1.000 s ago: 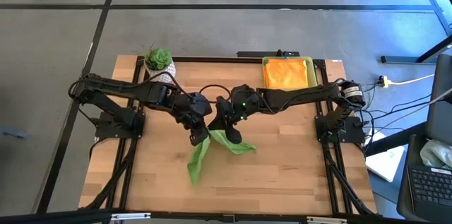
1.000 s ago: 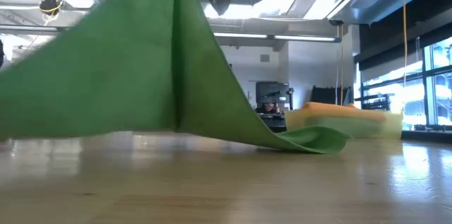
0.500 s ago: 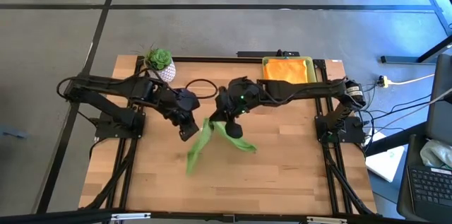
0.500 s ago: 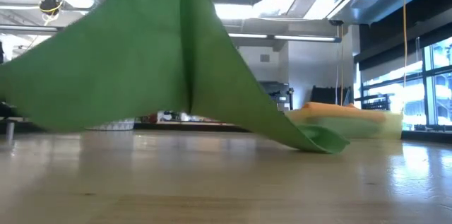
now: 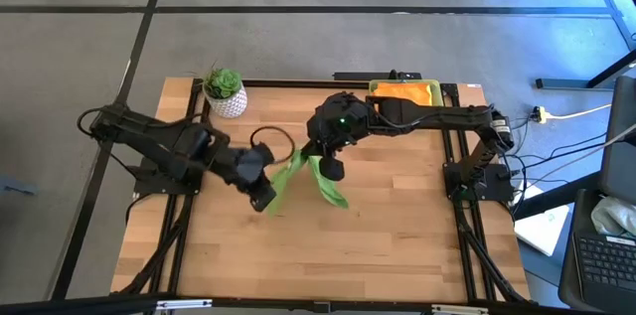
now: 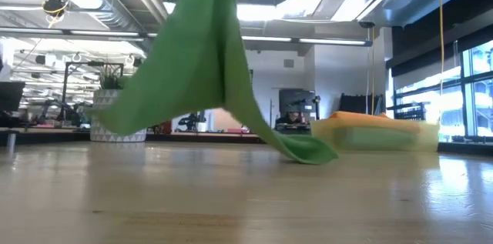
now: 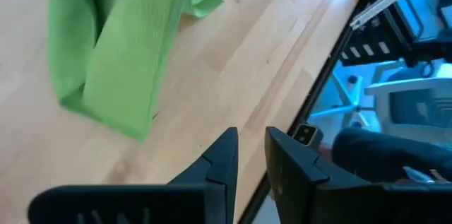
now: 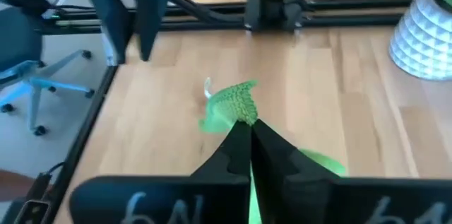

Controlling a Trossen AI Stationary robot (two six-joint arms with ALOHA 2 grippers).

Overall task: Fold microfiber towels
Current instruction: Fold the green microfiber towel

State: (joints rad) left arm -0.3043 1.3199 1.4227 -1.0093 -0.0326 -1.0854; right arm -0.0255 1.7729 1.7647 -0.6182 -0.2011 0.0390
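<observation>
Two towels are visible. The lime green towel [image 5: 303,174] hangs near the middle of the table [image 5: 397,245], pinched at its top by the right hand [image 5: 332,167], whose fingers are pressed together on the cloth; its lower end trails onto the table surface. In the low view the towel's top edge and the hand gripping it are cut off by the frame. The orange towel [image 5: 405,91] lies in the yellow tray [image 5: 434,89] at the table's far right corner; the right arm crosses over it and hides most of it from above, and its fold state cannot be made out.

The left hand [image 5: 261,196] sits just beside the green towel's hanging edge, on the side away from the tray. Its fingers [image 7: 224,155] stand a narrow gap apart with nothing between them, and the cloth hangs clear of them in the left wrist view.

One potted plant [image 5: 225,89] in a white pot stands at the table's far left corner. One black cable loop [image 5: 270,138] lies between the plant and the green towel, partly covered by the left arm.
</observation>
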